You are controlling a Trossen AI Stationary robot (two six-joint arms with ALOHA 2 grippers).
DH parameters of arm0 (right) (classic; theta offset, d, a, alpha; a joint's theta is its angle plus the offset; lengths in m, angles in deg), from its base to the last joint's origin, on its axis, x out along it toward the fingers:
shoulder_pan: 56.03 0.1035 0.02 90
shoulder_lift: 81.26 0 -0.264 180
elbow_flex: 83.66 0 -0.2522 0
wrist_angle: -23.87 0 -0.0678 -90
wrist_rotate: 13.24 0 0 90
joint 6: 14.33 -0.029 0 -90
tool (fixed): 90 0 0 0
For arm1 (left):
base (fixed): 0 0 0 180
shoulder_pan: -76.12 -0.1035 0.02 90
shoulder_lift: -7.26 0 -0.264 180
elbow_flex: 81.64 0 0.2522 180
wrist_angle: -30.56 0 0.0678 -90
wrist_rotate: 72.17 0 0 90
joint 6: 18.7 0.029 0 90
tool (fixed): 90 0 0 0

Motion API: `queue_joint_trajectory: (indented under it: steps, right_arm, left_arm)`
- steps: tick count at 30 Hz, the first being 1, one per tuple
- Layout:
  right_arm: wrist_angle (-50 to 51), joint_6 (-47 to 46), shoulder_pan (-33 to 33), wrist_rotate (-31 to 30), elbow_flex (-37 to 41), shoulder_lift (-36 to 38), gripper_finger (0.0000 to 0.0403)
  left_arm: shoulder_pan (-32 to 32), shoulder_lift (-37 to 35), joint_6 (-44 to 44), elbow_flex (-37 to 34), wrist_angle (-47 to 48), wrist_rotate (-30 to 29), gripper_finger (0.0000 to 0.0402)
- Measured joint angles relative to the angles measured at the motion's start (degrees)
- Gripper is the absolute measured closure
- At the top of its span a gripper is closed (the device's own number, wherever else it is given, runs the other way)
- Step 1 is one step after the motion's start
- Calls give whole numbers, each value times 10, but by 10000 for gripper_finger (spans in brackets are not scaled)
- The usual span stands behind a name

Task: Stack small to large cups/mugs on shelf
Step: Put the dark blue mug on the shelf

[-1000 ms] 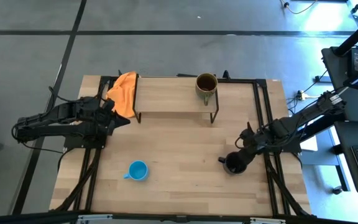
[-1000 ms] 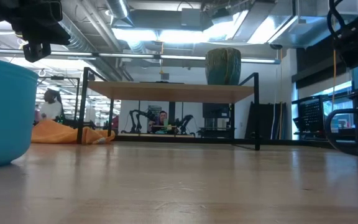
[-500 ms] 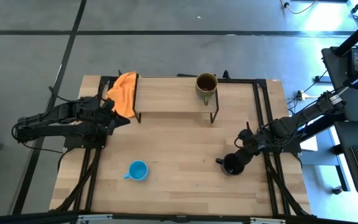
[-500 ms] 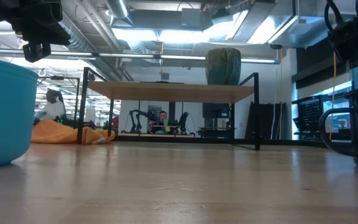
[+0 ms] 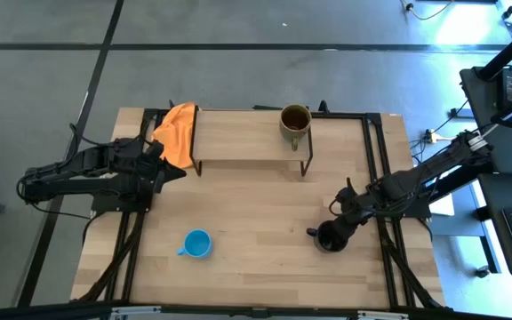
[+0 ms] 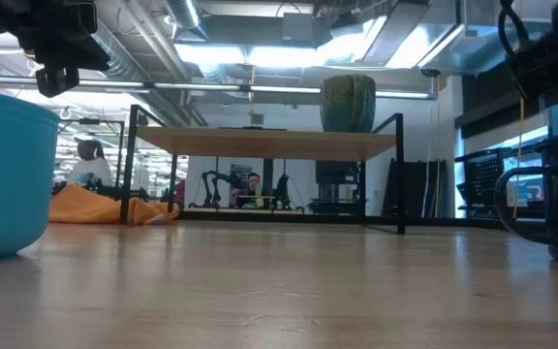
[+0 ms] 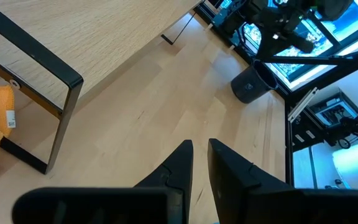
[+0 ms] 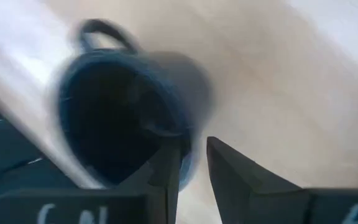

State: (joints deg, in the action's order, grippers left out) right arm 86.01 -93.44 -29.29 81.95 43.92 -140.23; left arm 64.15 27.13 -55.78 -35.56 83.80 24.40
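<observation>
The olive-brown mug (image 5: 294, 124) stands upright on the right end of the shelf (image 5: 247, 135), and shows in the low view on the top board (image 6: 348, 104). The small blue mug (image 5: 197, 244) stands on the table near the front, left of centre. The black mug (image 5: 330, 236) is at the right front of the table, with my right gripper (image 5: 340, 222) part open around its rim. My left gripper (image 5: 178, 172) waits shut beside the shelf's left end, with nothing between its fingers (image 7: 185, 155). My right gripper straddles the black mug's rim wall (image 8: 188, 152), one finger inside the mug and one outside, on the side away from the handle (image 8: 104, 31). The fingers slant down from the table's right. The mug stays upright; I cannot tell whether its base touches the table.
An orange cloth (image 5: 178, 132) lies crumpled at the shelf's left end. Black frame rails (image 5: 373, 151) run along the table's sides. Bare wood lies between the blue mug and the shelf. A person (image 6: 87, 165) shows in the room behind the table.
My right gripper has gone a little toward the table's left edge, taking the black mug with it; the mug stays upright with its handle pointing left.
</observation>
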Motion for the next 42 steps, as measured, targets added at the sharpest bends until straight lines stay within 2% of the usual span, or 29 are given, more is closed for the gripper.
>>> queue_joint_trajectory:
  steps: [20,23,29,33,42]
  right_arm:
    - [-5,53,0,-2,2,-55,321]
    - [-5,54,0,-2,2,-55,332]
    - [-10,59,0,-1,1,-55,381]
    - [-11,61,0,-1,1,-55,381]
    - [-36,145,-62,7,1,-55,381]
  left_arm:
    - [0,0,1,0,0,-16,358]
    - [0,0,1,0,0,-16,358]
    - [0,0,2,0,0,-27,358]
    - [0,0,2,0,0,-27,358]
    - [0,0,2,0,0,-27,358]
